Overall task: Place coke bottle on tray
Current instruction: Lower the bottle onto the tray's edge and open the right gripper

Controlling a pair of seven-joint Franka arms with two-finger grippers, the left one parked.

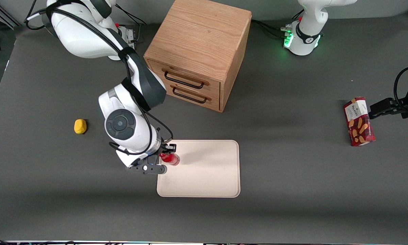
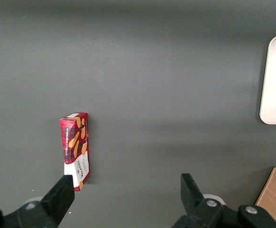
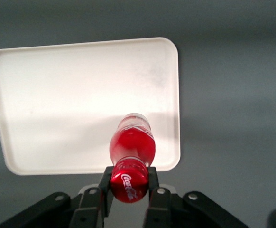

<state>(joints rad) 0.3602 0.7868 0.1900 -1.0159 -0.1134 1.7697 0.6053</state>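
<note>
Jaws (image 3: pixel 128 183) tight on coke bottle (image 3: pixel 132 145), over tray (image 3: pixel 57 95).

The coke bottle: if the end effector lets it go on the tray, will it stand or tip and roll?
The coke bottle looks slim and tall for its base, so it may tip if released tilted. Its round, glossy body would probably roll and may slip in the end effector, which is shut on its cap end above the tray. The low rim might not stop it.
</note>
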